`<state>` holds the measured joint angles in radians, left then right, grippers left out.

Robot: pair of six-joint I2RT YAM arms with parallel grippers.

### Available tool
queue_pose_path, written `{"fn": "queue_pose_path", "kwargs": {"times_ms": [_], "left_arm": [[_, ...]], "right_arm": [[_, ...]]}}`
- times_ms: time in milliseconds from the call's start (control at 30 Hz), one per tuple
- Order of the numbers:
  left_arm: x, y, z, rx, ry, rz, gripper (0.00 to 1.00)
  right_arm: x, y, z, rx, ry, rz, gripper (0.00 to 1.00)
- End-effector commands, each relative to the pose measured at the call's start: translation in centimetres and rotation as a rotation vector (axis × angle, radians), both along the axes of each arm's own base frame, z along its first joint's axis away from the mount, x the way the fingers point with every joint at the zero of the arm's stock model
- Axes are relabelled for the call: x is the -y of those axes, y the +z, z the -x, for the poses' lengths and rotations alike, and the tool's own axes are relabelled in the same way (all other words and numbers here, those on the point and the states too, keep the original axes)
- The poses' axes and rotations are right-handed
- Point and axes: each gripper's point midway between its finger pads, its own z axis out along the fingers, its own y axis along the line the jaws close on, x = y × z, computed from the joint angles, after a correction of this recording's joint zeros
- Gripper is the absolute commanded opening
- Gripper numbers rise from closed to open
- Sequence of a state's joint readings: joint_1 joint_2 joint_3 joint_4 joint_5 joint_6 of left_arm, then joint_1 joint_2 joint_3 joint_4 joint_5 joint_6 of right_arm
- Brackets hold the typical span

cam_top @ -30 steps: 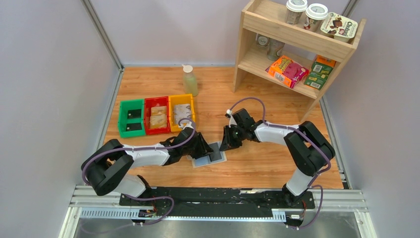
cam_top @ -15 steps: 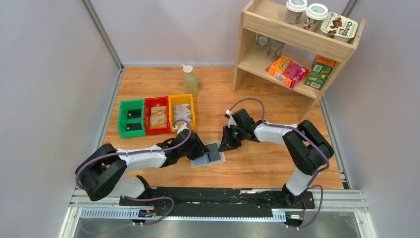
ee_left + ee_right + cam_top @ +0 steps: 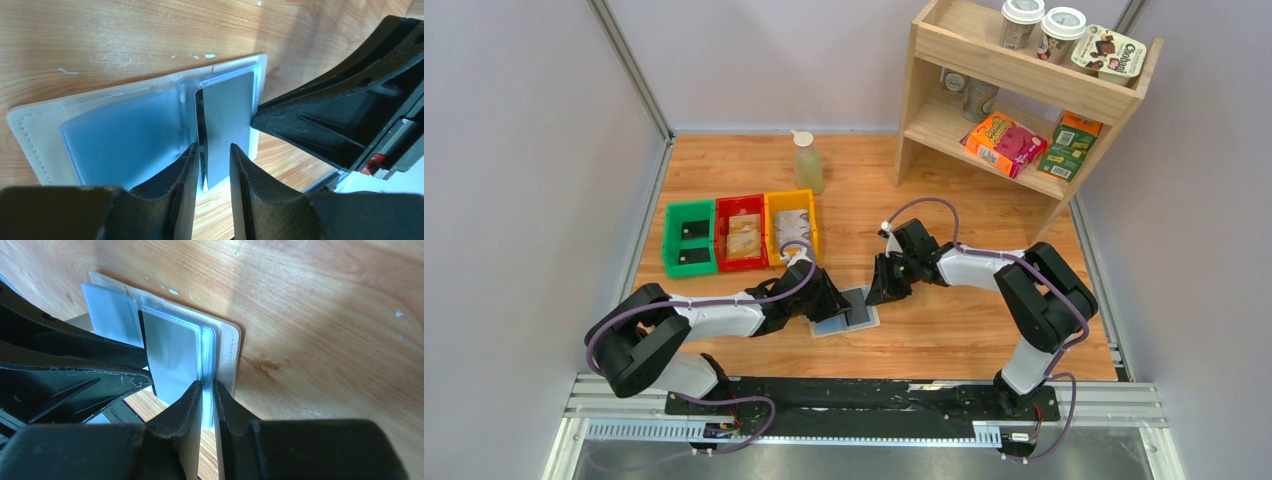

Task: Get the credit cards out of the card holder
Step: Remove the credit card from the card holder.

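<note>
I'm looking down on the wooden surface point(image 3: 944, 330). A wooden shelf unit point(image 3: 944, 45) stands at its far right corner, stocked with cups and snack packs. Along the left edge three plastic bins sit in a touching row: the green bin point(image 3: 671, 240) holds dark cards point(image 3: 692, 232), the red bin point(image 3: 741, 203) holds tan cards point(image 3: 744, 240), and the yellow bin point(image 3: 790, 196) holds silvery cards point(image 3: 792, 225). A clear bottle point(image 3: 806, 165) stands upright just behind the yellow bin.

Both arms reach inward and meet over the card holder point(image 3: 834, 324). It lies open and flat near the near edge, about midway across, with its blue-grey inside facing up.

The right gripper point(image 3: 208, 385) has its jaws clamped on the stack of clear sleeves at the holder's right-hand panel point(image 3: 231, 355). The left gripper point(image 3: 214, 150) has its jaws apart on either side of a grey card point(image 3: 227, 125). This card lies almost flat in the right-hand panel's sleeve, with its near end between the jaws. I cannot tell whether they press on it.
</note>
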<state>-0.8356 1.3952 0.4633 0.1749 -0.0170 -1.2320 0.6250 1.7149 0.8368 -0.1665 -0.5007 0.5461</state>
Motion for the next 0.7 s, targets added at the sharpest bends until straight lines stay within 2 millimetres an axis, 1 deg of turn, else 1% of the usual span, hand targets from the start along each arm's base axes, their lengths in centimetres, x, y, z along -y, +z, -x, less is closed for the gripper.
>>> {"fn": "queue_pose_path", "kwargs": {"times_ms": [0, 33, 233, 267, 300, 400, 433, 500, 533, 633, 667], "left_arm": [[2.3, 3.7, -1.0, 0.093, -0.039, 0.129, 0.35], [2.6, 4.4, -1.1, 0.109, -0.039, 0.152, 0.33], [3.5, 6.0, -1.3, 0.139, -0.041, 0.246, 0.27], [3.3, 5.9, -1.1, 0.138, -0.038, 0.250, 0.27], [3.5, 6.3, -1.2, 0.146, -0.033, 0.266, 0.25], [2.9, 6.5, -1.2, 0.165, -0.010, 0.282, 0.22], [2.9, 6.9, -1.3, 0.180, -0.005, 0.296, 0.20], [2.5, 6.8, -1.2, 0.191, 0.006, 0.306, 0.17], [2.6, 7.0, -1.3, 0.199, 0.008, 0.318, 0.15], [2.9, 7.5, -1.4, 0.219, 0.002, 0.352, 0.14], [2.9, 7.3, -1.4, 0.216, -0.001, 0.349, 0.14]], "right_arm": [[0.2, -1.1, 0.1, -0.015, -0.006, 0.027, 0.19], [0.2, -1.1, 0.0, -0.014, -0.005, 0.028, 0.19], [0.2, -1.0, 0.1, -0.015, -0.007, 0.026, 0.19], [0.2, -1.1, 0.1, -0.015, -0.007, 0.028, 0.19], [0.2, -1.1, 0.1, -0.018, -0.007, 0.028, 0.19], [0.1, -1.2, 0.1, -0.022, -0.009, 0.025, 0.19], [0.1, -1.3, 0.1, -0.026, -0.009, 0.026, 0.19], [0.1, -1.5, 0.2, -0.030, -0.007, 0.026, 0.19], [0.1, -1.5, 0.2, -0.034, -0.008, 0.027, 0.19], [0.1, -1.7, 0.3, -0.040, -0.006, 0.027, 0.19], [0.0, -1.7, 0.3, -0.041, -0.006, 0.025, 0.19]]}}
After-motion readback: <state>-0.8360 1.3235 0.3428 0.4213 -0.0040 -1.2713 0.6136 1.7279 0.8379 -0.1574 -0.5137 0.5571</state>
